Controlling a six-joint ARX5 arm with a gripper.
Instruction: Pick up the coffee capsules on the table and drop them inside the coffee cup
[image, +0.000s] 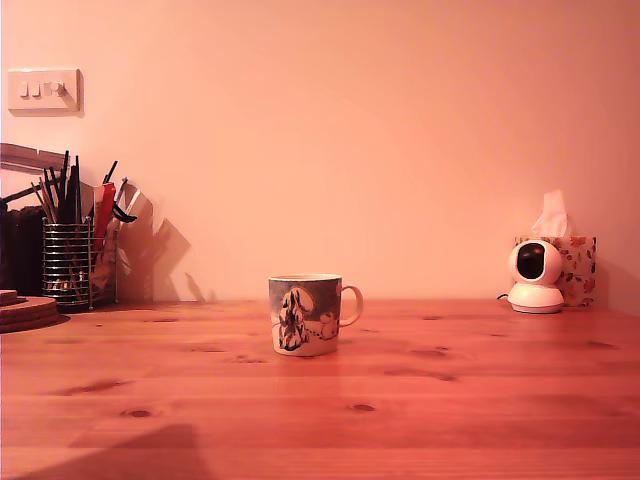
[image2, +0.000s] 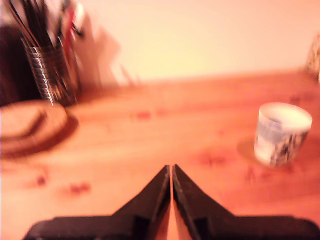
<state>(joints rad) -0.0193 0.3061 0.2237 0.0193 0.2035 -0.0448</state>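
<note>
Nothing to read here: no words, brands or numbers, and the coffee cup (image: 304, 314) carries only a picture.

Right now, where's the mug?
The mug stands upright on the table near the middle of the exterior view, handle toward that view's right, well apart from the utensil holder at left and the small camera at right.

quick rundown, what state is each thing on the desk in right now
tool: shut, nothing between its tips
mug: upright on the table, handle toward the exterior view's right
utensil holder: upright, full
tissue box: tissue sticking up
small camera: upright beside the tissue box
</note>
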